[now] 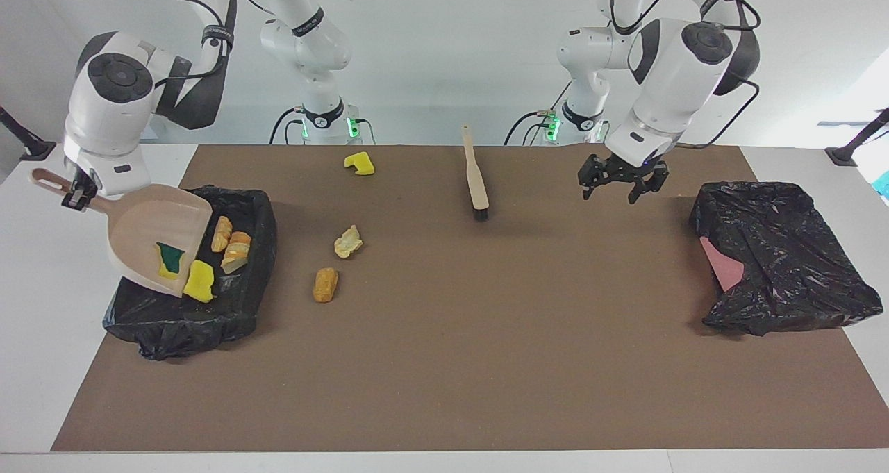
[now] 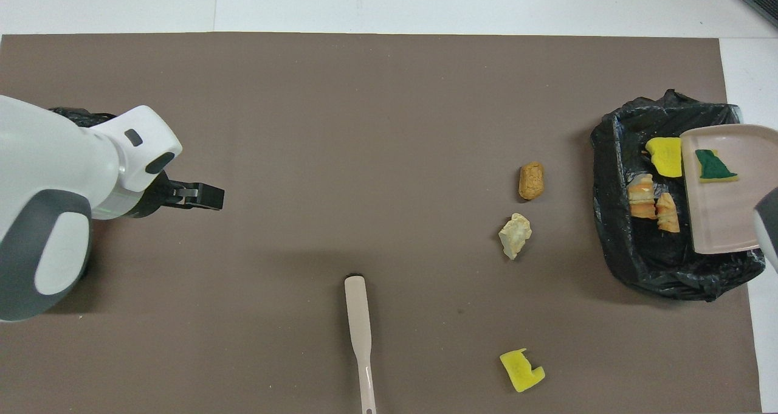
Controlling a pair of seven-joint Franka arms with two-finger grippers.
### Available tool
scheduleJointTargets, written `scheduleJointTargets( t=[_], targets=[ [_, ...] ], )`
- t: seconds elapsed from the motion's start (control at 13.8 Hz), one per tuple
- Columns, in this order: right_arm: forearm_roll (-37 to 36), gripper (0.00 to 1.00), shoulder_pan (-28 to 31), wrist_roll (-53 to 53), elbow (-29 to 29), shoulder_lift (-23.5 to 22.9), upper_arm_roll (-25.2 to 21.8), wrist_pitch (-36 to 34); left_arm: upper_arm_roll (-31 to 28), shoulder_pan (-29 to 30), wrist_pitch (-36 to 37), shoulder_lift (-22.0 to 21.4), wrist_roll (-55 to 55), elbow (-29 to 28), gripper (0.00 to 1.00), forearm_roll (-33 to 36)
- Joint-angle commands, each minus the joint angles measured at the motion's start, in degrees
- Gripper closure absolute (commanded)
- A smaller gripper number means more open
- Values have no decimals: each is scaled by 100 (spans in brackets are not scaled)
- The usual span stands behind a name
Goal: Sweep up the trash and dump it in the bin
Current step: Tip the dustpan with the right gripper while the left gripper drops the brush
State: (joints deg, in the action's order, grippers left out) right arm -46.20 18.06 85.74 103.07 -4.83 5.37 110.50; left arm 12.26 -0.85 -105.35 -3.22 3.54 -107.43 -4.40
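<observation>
My right gripper (image 1: 73, 195) is shut on the handle of the beige dustpan (image 1: 149, 233), which tilts steeply over the black-lined bin (image 1: 184, 313). A green-backed sponge (image 1: 169, 259) still clings to the pan. A yellow sponge chunk (image 1: 200, 280) and two bread-like lumps (image 1: 230, 244) lie in the bin (image 2: 662, 262). On the mat lie three more trash scraps: a yellow chunk (image 1: 359, 163), a beige lump (image 1: 348, 242) and an orange-brown lump (image 1: 325, 284). My left gripper (image 1: 618, 188) hangs open and empty over the mat, apart from the brush (image 1: 476, 178).
A second bin wrapped in a crumpled black bag (image 1: 785, 258) sits at the left arm's end of the table. The brush (image 2: 358, 329) lies flat on the brown mat (image 1: 486, 362), close to the robots' edge, bristles pointing away from them.
</observation>
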Motion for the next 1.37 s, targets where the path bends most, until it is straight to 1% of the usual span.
scheduleJointTargets(
  t=[0.0,0.14,0.22,0.36,0.58,0.72,0.87,0.94,1.01,1.08,1.23,1.3],
  targets=[
    [-415,100,-57,-337,73,175,16,-204,57,365,480,137,-537,530,0,168],
    [-880,100,-66,-295,29,254,60,-310,57,594,620,85,-837,679,0,168],
    [-1004,100,-109,-260,29,315,78,-336,57,647,839,119,-847,906,0,176],
    [-1338,100,-346,-215,29,386,78,-616,57,665,1156,137,-847,1197,0,430],
    [-1549,100,-706,-451,29,430,78,-1117,48,674,1140,137,-829,1260,0,414],
    [-1673,100,-874,-567,-32,439,78,-1207,48,709,1323,242,-829,1592,0,414],
    [-1638,100,-1128,-567,-321,351,87,-1233,-39,622,1657,427,-829,1961,0,440],
    [-1542,100,-1190,-584,-401,325,87,-1233,-240,430,1667,427,-838,1989,0,440],
    [-1402,100,-1295,-706,-480,246,87,-1233,-573,45,1641,401,-838,1981,0,449],
    [-1061,100,-1357,-916,-594,193,87,-1259,-933,-167,1606,366,-855,1981,0,449],
    [-655,100,-1384,-1355,-743,70,95,-1495,-989,-152,1588,331,-1091,1946,0,423],
    [-436,100,-1558,-1697,-953,-18,87,-1566,-998,-143,1597,331,-1197,1937,0,423]
  ],
)
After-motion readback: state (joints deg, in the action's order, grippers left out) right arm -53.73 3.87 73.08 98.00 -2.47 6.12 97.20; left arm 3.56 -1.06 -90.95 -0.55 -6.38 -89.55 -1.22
